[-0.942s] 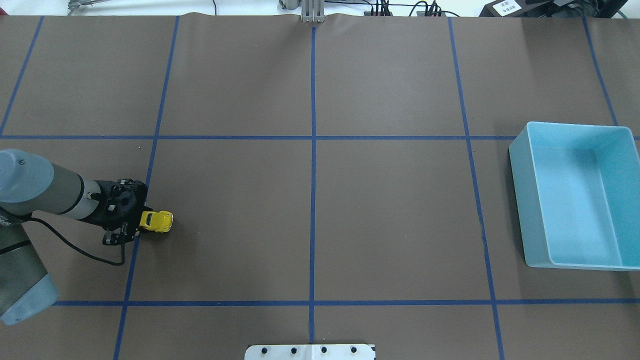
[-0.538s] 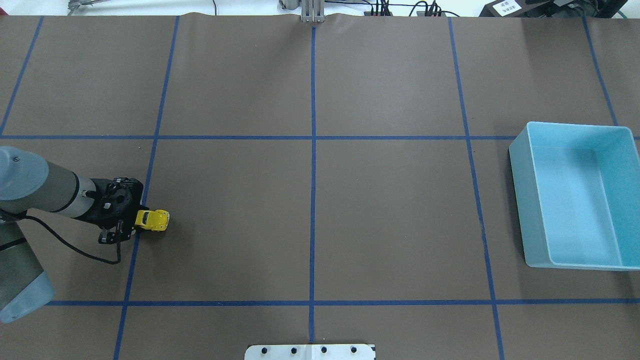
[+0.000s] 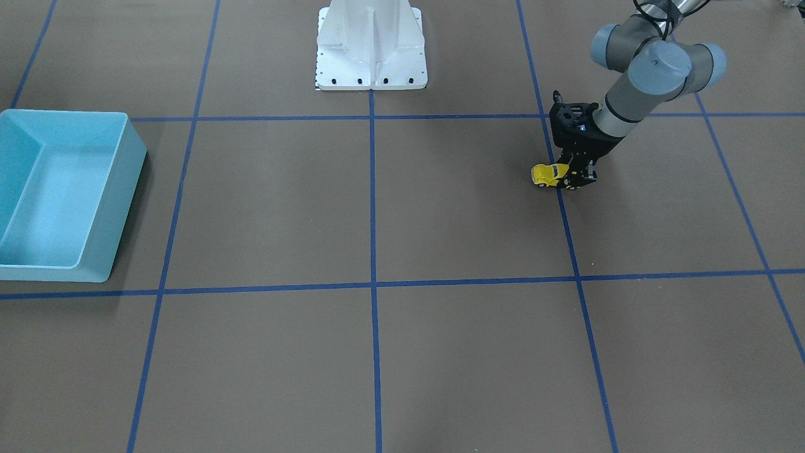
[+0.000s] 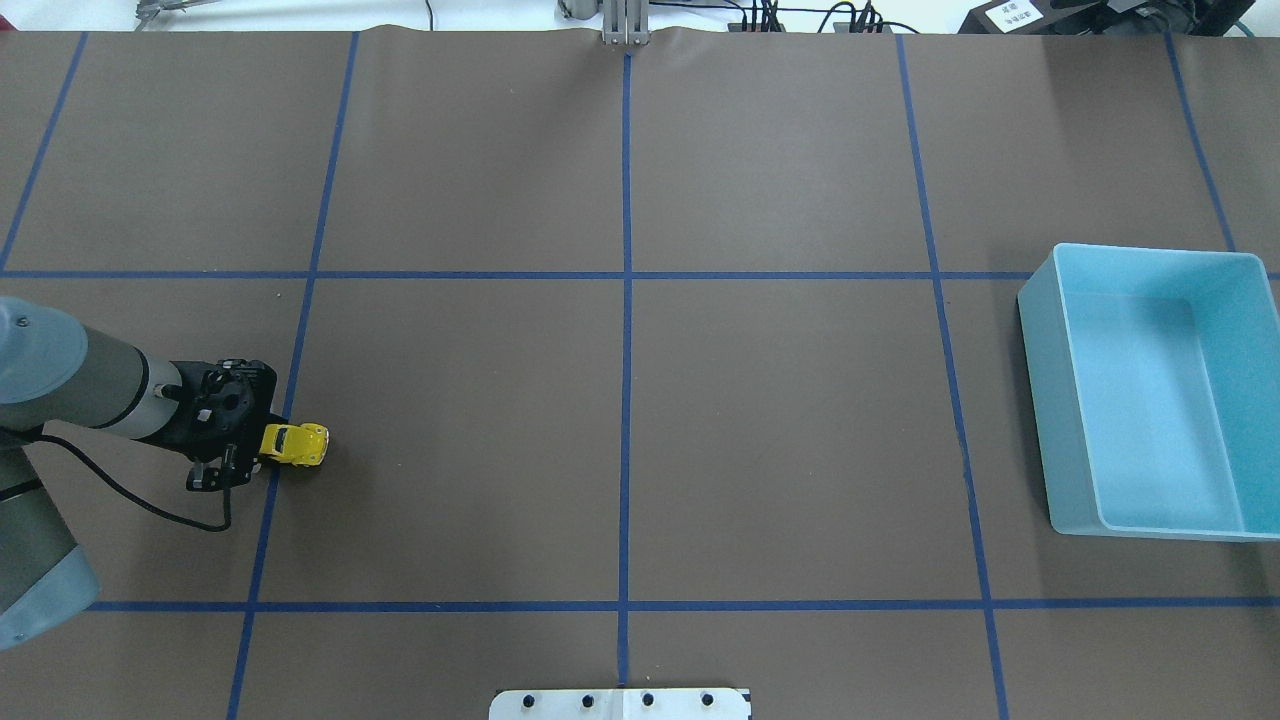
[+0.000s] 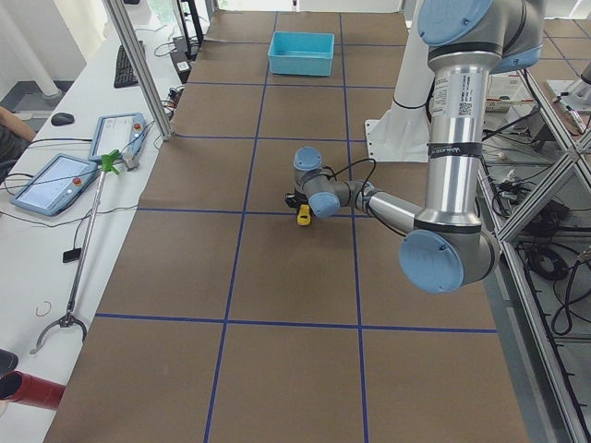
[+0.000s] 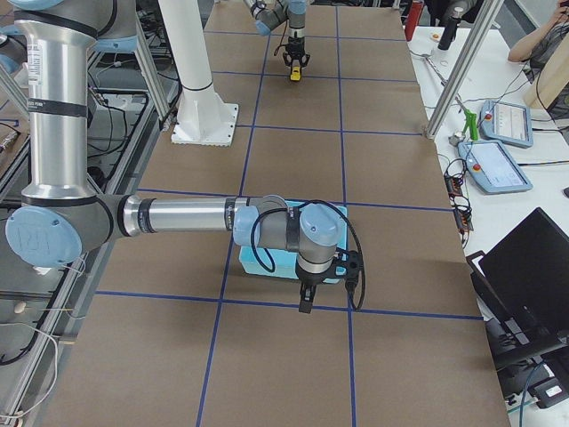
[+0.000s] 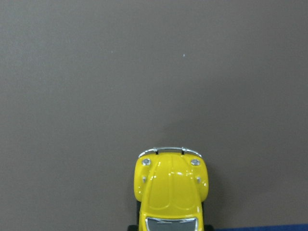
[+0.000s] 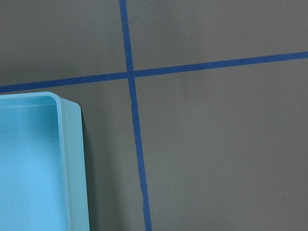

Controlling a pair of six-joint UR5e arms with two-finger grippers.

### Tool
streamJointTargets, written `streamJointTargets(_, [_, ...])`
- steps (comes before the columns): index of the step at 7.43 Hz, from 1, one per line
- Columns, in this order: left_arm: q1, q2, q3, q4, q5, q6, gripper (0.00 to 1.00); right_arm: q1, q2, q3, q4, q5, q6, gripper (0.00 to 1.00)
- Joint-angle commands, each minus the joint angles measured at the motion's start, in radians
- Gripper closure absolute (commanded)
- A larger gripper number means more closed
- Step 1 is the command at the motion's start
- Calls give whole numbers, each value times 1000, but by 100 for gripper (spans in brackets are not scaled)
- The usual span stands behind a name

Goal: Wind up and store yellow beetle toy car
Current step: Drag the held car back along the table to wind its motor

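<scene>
The yellow beetle toy car (image 4: pixel 297 445) stands on its wheels on the brown table at the left, nose pointing right. It also shows in the front view (image 3: pixel 549 175) and in the left wrist view (image 7: pixel 171 190), nose forward. My left gripper (image 4: pixel 266 446) is low at the table and shut on the car's rear end. The light blue bin (image 4: pixel 1042 400) stands empty at the far right. My right gripper (image 6: pixel 305 301) shows only in the right side view, hanging next to the bin (image 6: pixel 267 263); I cannot tell whether it is open or shut.
The robot's white base plate (image 4: pixel 620 703) is at the table's near middle edge. Blue tape lines mark a grid on the table. Operators' benches with tablets (image 5: pixel 55 180) run along the far side. The right wrist view shows the bin's corner (image 8: pixel 72 159).
My left gripper has drawn back toward the left, and the yellow car has moved with it along the table by a short stretch.
</scene>
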Motion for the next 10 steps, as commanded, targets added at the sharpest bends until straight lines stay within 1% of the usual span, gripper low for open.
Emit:
streamJointTargets(1, [-9, 14, 4, -2, -3, 2, 76, 0, 0, -1, 0, 0, 1, 0])
streamJointTargets(10, [-34, 53, 16, -56, -11, 3, 76, 0, 0, 1, 0, 0, 1, 0])
